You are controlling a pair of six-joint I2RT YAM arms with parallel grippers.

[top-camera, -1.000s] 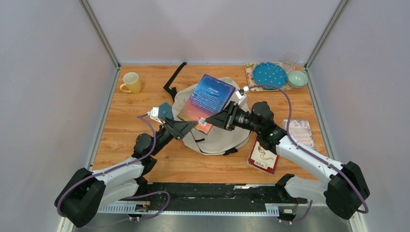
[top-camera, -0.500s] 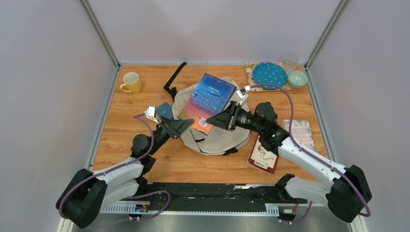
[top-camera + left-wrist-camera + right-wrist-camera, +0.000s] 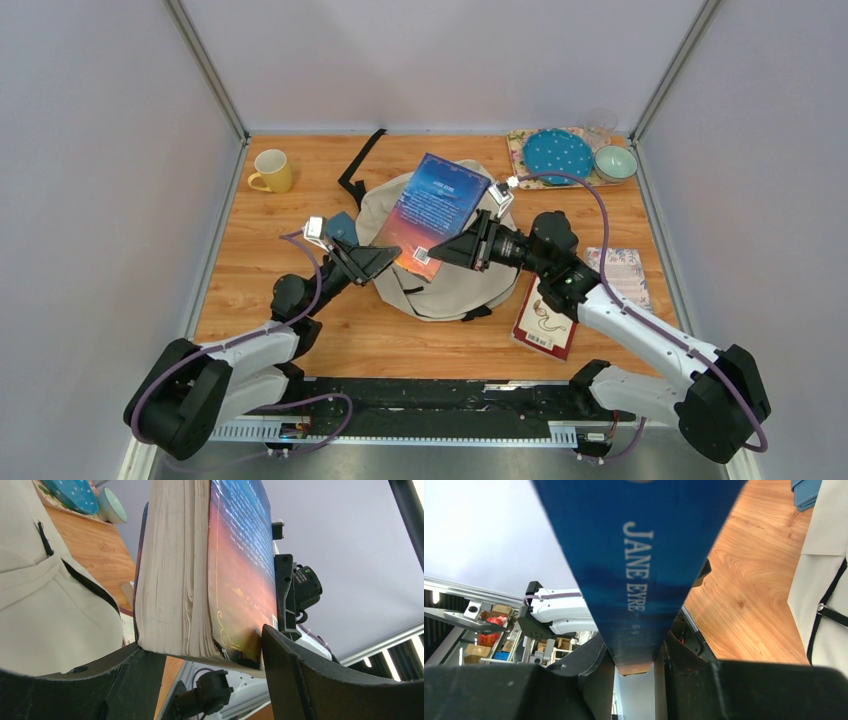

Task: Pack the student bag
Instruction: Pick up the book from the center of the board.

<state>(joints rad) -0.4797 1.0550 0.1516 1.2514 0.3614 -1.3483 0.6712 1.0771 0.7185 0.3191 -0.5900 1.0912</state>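
The right gripper [image 3: 432,252] pinches the book [image 3: 435,205] by its near end; the left gripper [image 3: 385,262] straddles it, spread. The student bag [image 3: 460,285] lies directly below.

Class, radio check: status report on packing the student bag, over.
Right fingers shut on Jane Eyre book, tilted above student bag. Left fingers open, straddling its page edge. Book not yet inside; no obstruction seen.

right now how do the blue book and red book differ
The blue book is held over the student bag by the right end effector; the red book lies flat on the table. Blue book's cover fades to orange; red book's has a pale panel. Both closed.
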